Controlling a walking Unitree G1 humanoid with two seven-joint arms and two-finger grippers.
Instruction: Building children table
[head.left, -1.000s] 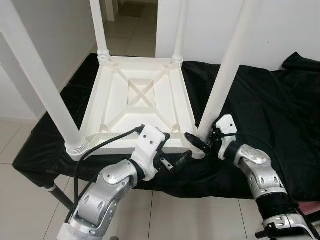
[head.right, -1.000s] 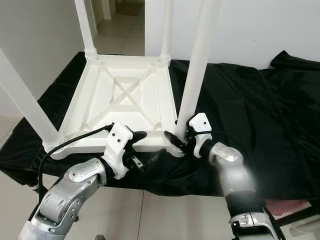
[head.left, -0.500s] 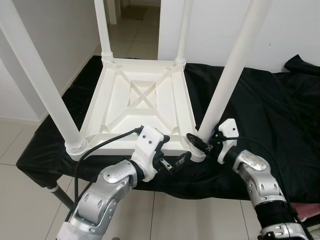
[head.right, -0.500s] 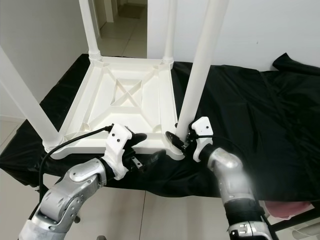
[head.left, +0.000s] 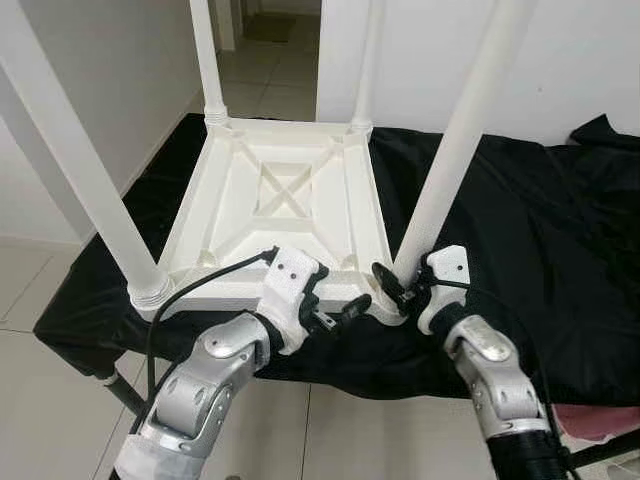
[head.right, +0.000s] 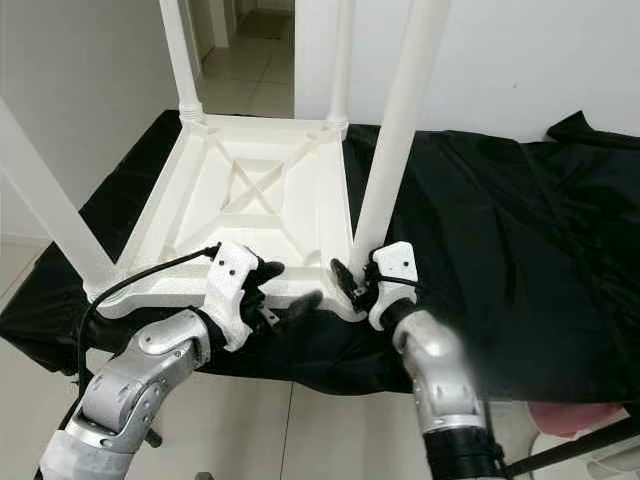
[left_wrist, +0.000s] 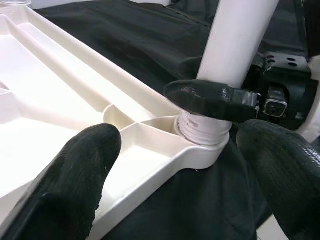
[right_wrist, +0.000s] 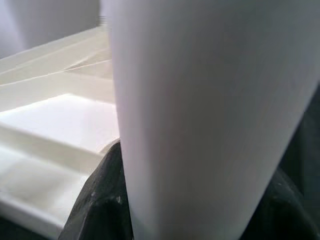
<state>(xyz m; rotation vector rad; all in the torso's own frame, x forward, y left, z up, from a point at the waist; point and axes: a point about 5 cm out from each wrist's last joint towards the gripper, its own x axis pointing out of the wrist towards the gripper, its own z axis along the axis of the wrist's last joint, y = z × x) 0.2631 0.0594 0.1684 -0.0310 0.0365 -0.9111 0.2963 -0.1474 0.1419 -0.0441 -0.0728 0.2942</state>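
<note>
An upturned white children's table (head.left: 285, 205) lies on a black cloth (head.left: 540, 230), all four legs pointing up, with both grippers at its near edge

The cloth covers a low stand set on a pale tiled floor (head.left: 30, 290). The table's ribbed underside faces up, and its near right leg (head.left: 455, 150) stands in the corner socket at about 5 o'clock of the frame. The right gripper (head.left: 393, 285) is clamped on the base of that leg, one black finger (left_wrist: 212, 97) wrapped across it just above the threaded collar. At about 6 o'clock, the left gripper (head.left: 325, 305) is spread wide across the table's near rim beside that corner, one finger over the rim, the other outside it; whether they touch the plastic cannot be told
</note>
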